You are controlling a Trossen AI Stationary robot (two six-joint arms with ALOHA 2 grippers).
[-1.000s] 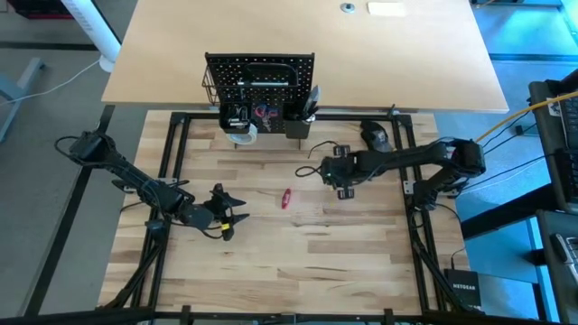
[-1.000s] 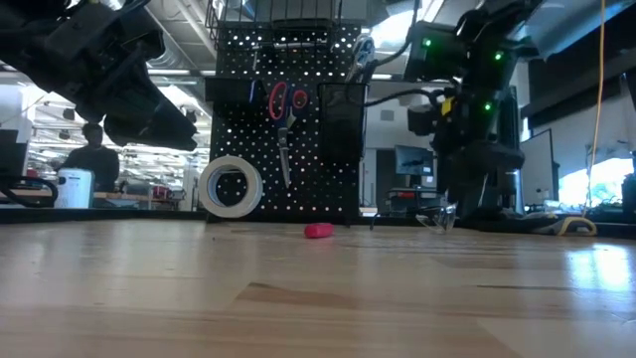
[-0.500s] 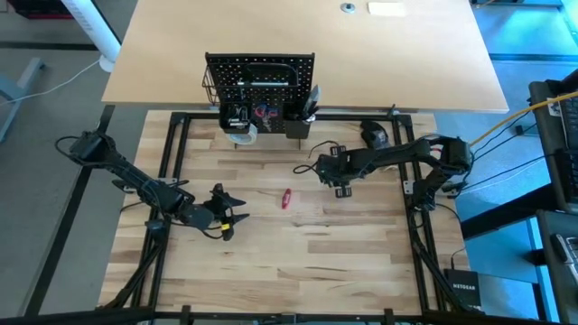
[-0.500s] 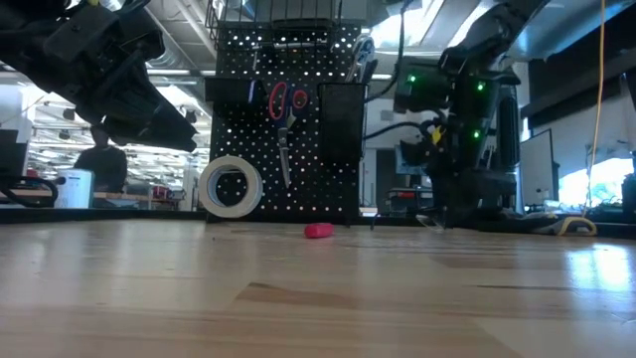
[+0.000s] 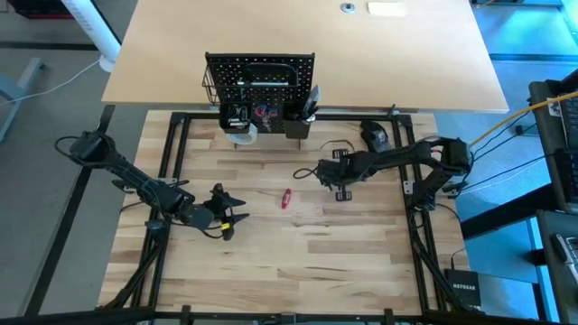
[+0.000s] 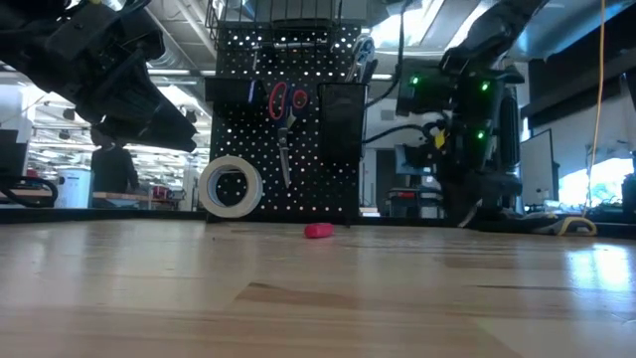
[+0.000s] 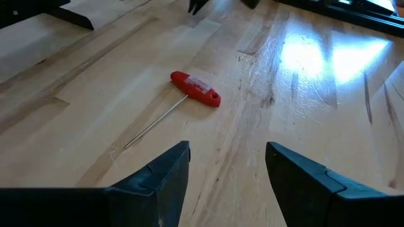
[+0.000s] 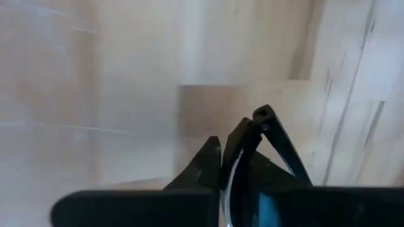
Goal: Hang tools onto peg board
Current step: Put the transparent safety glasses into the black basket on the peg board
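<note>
The wooden table (image 5: 298, 244) lay mostly bare, with wide open planks between the two arms and toward its near edge. The right pincer (image 8: 243, 148) stood low over the boards with its fingers pressed together around something thin and pale that I could not make out. Well off toward the left arm lay a red-handled screwdriver (image 7: 194, 88). The left pincer (image 7: 227, 167) hung half open and empty, just short of that screwdriver. The peg board (image 6: 283, 119) stood at the table's far edge; the low view showed the scissors (image 6: 286, 114) and tape roll (image 6: 230, 186) hanging on it
</note>
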